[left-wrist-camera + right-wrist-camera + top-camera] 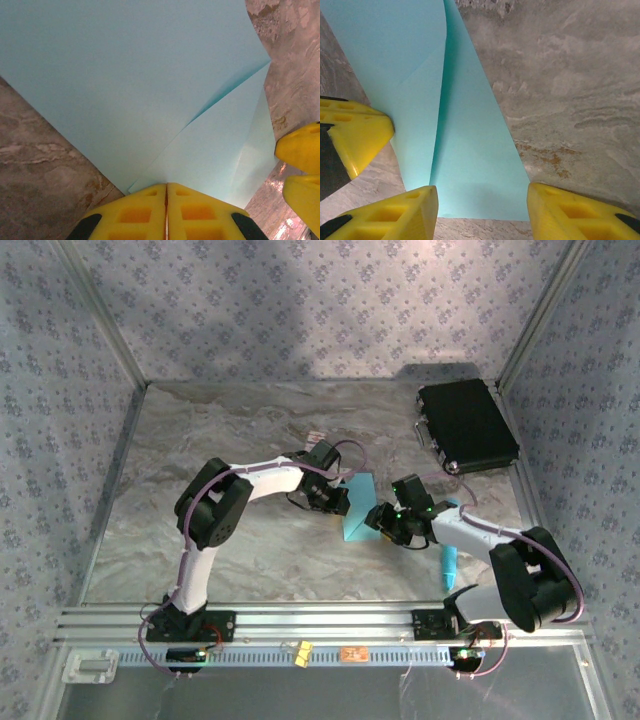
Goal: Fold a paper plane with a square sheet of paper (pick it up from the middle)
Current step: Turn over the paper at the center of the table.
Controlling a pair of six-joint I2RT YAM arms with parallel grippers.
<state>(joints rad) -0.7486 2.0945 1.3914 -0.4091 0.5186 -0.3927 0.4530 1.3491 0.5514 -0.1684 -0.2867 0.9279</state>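
Paper (pixel 358 512), light blue and already folded into overlapping layers, sits in the middle of the bench (pixel 240 430) between my two arms (I can make out no sharp nose on it yet). My left jaws are shut tight, their tips meeting on the paper's edge where a folded flap ends. I judge they pinch it there as an anchor, so the sheet cannot slide or spring open while its other side is worked. Whether that side is lifted a little off the bench I cannot tell.

My right jaws stand apart, one tip on either side of the paper's straight short end, and they grip nothing. I read that either as letting go after a press or as lining up for a fresh pinch, and I cannot say which.

From above, the long axis runs away from my bases toward the far wall, leaning slightly right at the far end. Seen from my right wrist, the paper (pixel 470 165) carries a lengthwise crease and is about as wide at my tips as farther away from them. From my left wrist, the paper (pixel 125 75) shows a slanting fold edge running toward its far right corner.

A slim blue stick (pixel 449 565) lies near my right arm, and a black case (pixel 468 425) rests well apart at the far right.
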